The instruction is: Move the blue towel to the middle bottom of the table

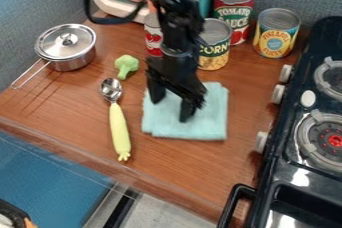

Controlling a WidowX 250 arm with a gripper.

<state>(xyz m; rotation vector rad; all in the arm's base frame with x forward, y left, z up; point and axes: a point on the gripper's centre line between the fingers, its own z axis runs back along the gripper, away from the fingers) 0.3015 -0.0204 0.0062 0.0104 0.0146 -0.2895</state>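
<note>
Jaws parted over one blue towel [208, 119]; four cans [275, 37], one spoon [119, 129], one pot [73, 62].

Black, knobbly arm [179, 34] with a thick black cable [87, 2] looping out beside it

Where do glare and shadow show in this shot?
Camera view: white glare patches on the black stove; bright highlights on the metal pot's lid and the spoon's bowl; dark streaks on the wood beside the pot's wire handle, possibly its shadow; the black gripper stands out dark against the evenly lit, pale blue towel.
</note>
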